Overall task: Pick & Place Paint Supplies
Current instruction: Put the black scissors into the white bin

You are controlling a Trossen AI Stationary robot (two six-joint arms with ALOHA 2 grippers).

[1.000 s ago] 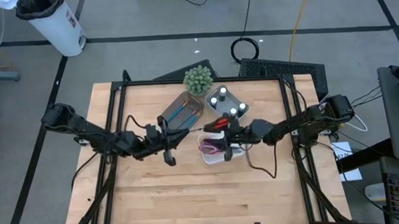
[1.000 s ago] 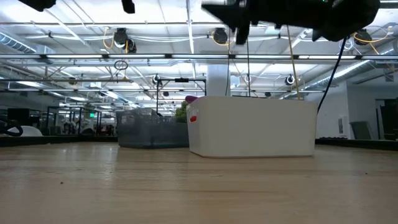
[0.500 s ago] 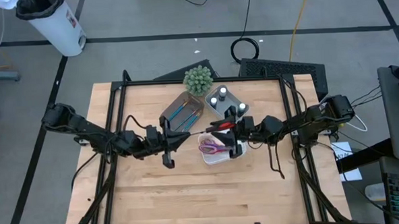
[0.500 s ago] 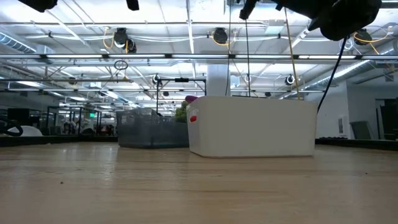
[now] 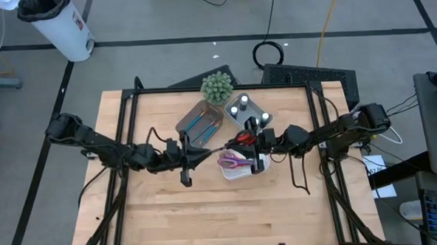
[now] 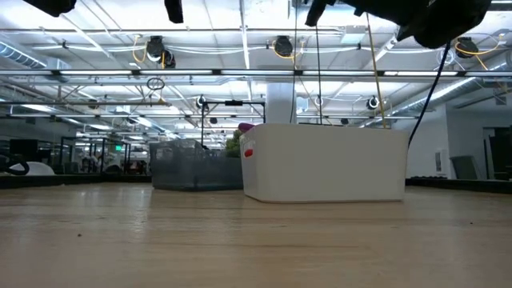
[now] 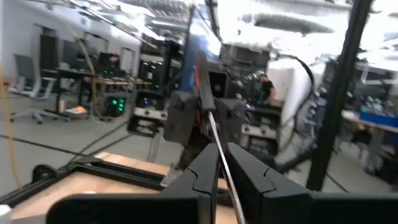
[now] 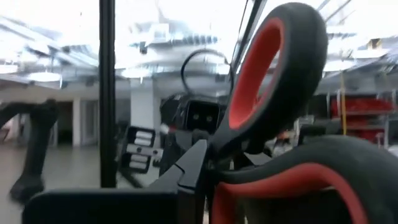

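Handover of red scissors [image 5: 241, 138] caught midway above far edge of white tray [image 5: 228, 177], near centre of table [image 5: 208, 219]: right gripper [image 5: 258, 141] newly closed on handle, left gripper [image 7: 216, 163] clamped narrowly on blades, judged due to release.

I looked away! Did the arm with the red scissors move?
Yes. The right gripper with the red scissors rose and turned, staying close to the left gripper.
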